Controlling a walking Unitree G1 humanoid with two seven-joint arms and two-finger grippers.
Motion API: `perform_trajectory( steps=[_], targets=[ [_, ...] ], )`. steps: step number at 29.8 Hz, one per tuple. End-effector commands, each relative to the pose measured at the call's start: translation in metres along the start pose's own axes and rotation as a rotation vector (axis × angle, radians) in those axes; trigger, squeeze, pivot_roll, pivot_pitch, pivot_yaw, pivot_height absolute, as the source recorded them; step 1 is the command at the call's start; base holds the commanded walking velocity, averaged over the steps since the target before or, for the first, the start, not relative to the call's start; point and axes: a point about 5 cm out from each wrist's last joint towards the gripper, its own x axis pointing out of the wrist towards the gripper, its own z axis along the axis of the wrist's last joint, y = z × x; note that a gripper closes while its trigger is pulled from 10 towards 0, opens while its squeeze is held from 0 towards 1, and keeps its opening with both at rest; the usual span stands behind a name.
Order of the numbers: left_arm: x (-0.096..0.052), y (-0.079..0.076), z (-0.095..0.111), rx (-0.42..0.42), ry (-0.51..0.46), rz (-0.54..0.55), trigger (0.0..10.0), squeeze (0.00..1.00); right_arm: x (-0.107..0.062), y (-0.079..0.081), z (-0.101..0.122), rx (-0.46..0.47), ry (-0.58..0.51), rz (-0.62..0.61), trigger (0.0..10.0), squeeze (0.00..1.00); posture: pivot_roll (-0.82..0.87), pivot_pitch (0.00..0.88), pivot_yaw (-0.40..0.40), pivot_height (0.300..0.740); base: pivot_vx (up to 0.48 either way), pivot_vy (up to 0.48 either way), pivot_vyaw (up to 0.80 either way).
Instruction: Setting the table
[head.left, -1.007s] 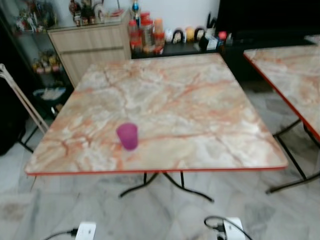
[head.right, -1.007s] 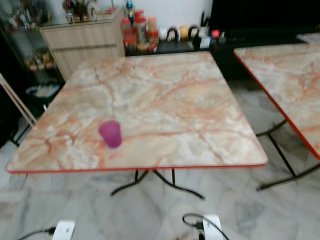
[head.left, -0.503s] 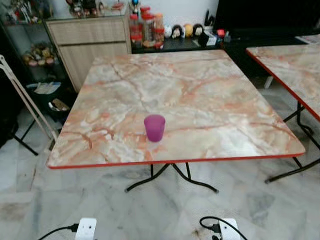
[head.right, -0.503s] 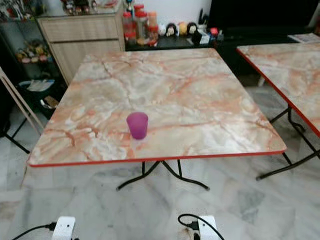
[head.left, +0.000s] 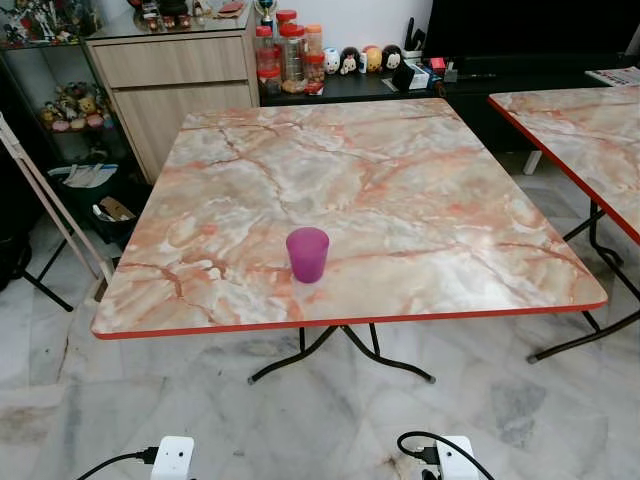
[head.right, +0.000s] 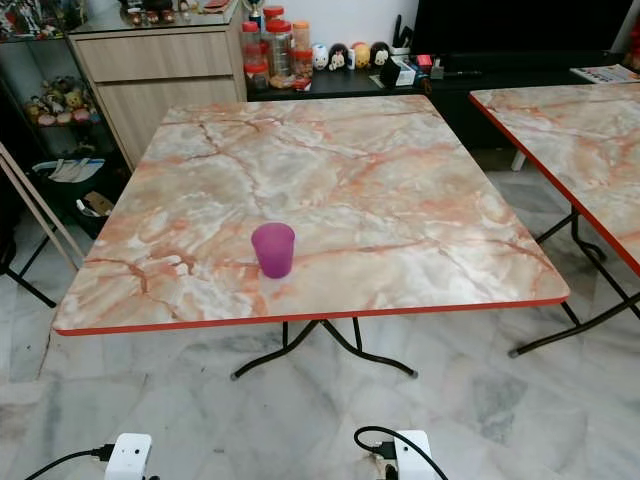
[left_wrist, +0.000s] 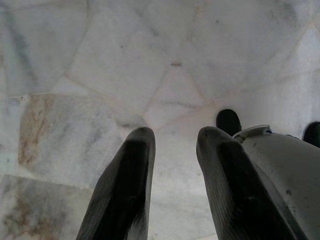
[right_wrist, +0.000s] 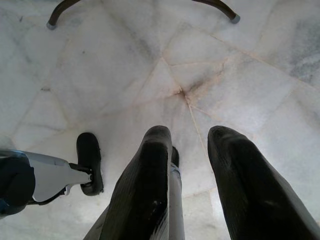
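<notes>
Both arms hang idle, pointing down at the marble floor (right_wrist: 75, 65). Left gripper (left_wrist: 172, 142) fingers apart, holding nothing; right gripper (right_wrist: 187, 142) the same. Ahead and above them, purple cup (head.left: 307, 254) stands upright on the table (head.left: 420, 200) near its front edge, roughly centred, slightly toward the left arm. Cabinet (head.left: 175, 85) beyond.

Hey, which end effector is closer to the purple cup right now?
Left, though only slightly. The cup stands left of centre on the table. Both the left end effector and the right end effector hang low over the floor, empty and open.
</notes>
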Motion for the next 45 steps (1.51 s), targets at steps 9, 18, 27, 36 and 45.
perform_trajectory(
  steps=[9,18,27,36,45],
  targets=[
    [0.001,-0.003,0.004,0.014,-0.017,-0.018,10.0,0.0,0.001,0.001,0.004,0.015,-0.013,0.002,10.0,0.0,-0.02,0.0,0.033,0.74,0.0,0.0,0.0],
    [0.001,-0.009,0.004,-0.014,-0.017,-0.015,10.0,0.0,0.001,0.003,0.002,0.016,-0.007,0.006,10.0,0.0,-0.01,0.0,0.022,0.74,0.0,0.0,0.0],
    [0.0,-0.004,0.004,-0.03,-0.037,0.015,10.0,0.0,0.001,0.002,0.004,0.022,-0.013,0.004,10.0,0.0,-0.01,0.0,0.026,0.74,0.0,0.0,0.0],
    [0.001,-0.001,0.011,-0.055,-0.086,0.046,10.0,0.0,0.001,0.005,0.004,0.015,-0.014,0.013,10.0,0.0,-0.02,0.0,0.03,0.74,0.0,0.0,0.0],
    [-0.001,0.004,0.019,-0.128,-0.171,0.088,10.0,0.0,0.0,0.005,-0.002,-0.003,0.006,0.016,10.0,0.0,0.02,0.0,0.02,0.74,0.0,0.0,0.0]
  ],
)
